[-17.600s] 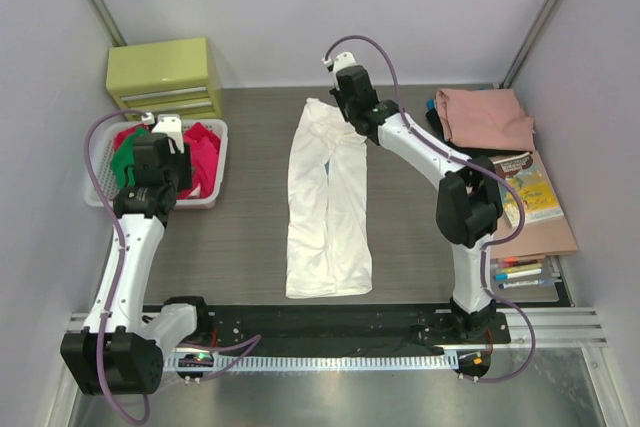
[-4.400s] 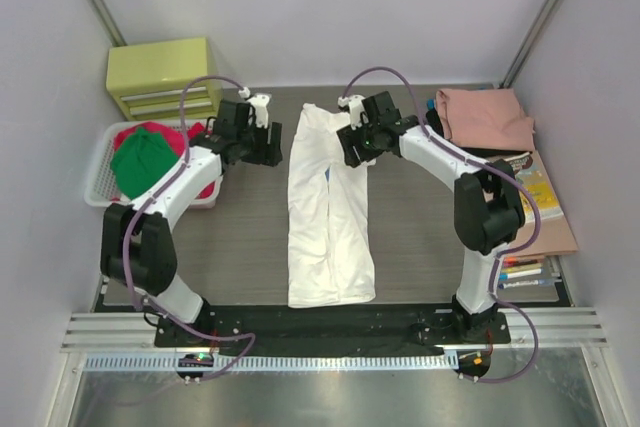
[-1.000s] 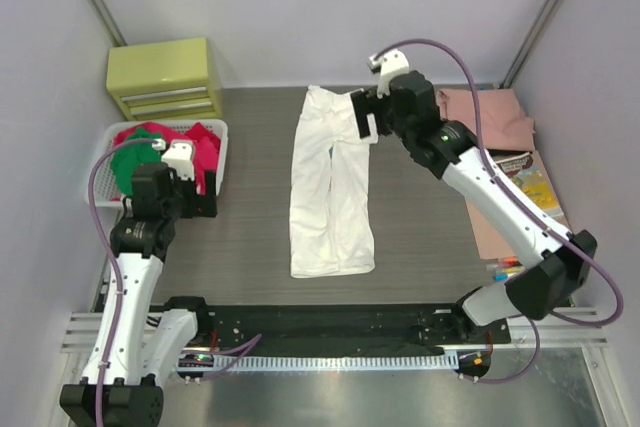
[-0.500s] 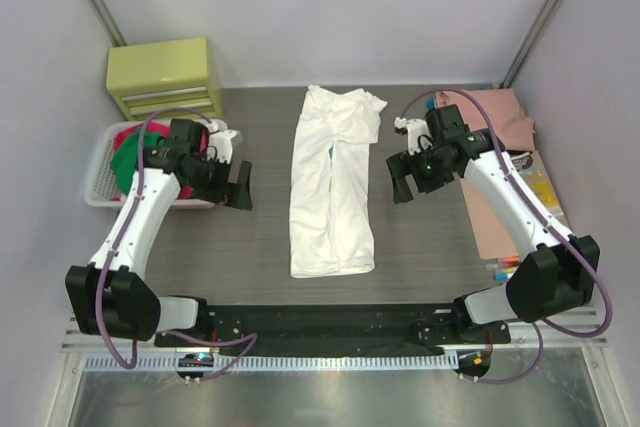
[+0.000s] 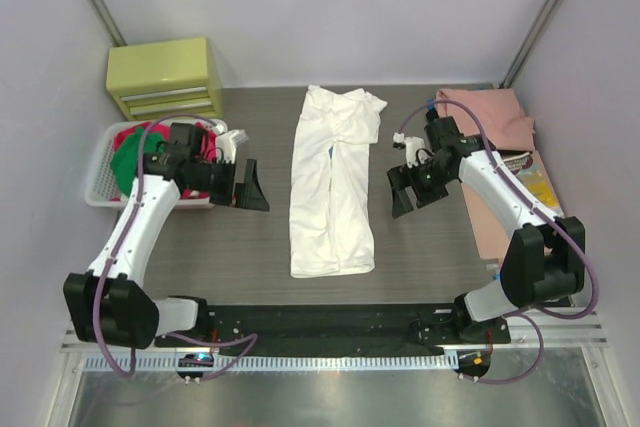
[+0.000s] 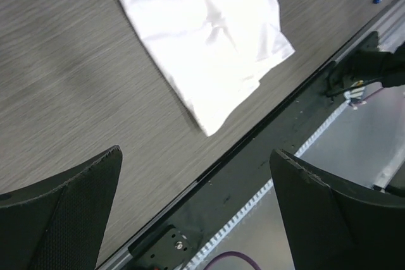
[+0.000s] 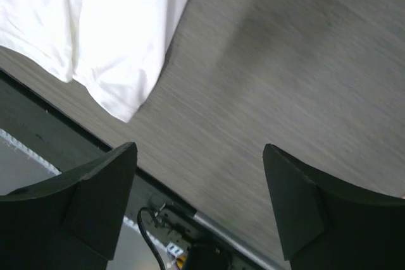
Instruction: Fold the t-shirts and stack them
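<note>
Between the left gripper point(image 5: 252, 187) and right gripper point(image 5: 401, 192), both gaping wide, the white t-shirt point(image 5: 332, 187) is lying folded lengthwise into a long strip.

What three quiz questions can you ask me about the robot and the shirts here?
1. True or false: the white shirt lies flat on the table, between the left fingers and the right fingers.
2. Are the left fingers and the right fingers open or shut, and do they hold anything?
3. Where is the green shirt? A: in the white basket. B: in the right fingers. C: on top of the white shirt.

Key: 1. True. 2. Both open, holding nothing. 3. A.
</note>
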Robot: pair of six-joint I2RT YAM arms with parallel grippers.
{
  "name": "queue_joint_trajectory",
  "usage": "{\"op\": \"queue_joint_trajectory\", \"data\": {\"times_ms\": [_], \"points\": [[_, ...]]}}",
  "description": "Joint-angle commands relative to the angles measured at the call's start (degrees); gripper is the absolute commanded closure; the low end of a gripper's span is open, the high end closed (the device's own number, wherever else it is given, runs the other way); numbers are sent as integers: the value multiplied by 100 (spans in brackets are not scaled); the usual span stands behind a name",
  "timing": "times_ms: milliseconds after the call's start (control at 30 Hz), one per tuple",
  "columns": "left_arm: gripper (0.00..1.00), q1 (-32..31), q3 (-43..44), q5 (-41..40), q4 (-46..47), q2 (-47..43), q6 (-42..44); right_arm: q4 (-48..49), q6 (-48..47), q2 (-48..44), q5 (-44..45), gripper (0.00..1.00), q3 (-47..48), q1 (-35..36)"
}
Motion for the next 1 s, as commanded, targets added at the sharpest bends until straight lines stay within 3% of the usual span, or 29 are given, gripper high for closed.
{"op": "queue_joint_trajectory", "data": {"times_ms": [0,167,333,600,967], "points": [[0,6,-141,828,362,772,-361,901,452,-233,-488,17,-86,-8],[0,6,-265,1584,687,1450,-625,1236,611,467,-1130,15,-271,1],[0,-3,-282,2463,723,2468,-774,1184,726,1199,-1781,21,-78,1],[0,-239,-845,3245,1487,2707,-1319,1412,822,1358,-2221,22,-472,89],[0,-1031,-1012,2491,1523,2419,-1214,1632,901,1201,-2116,23,-973,475]]}}
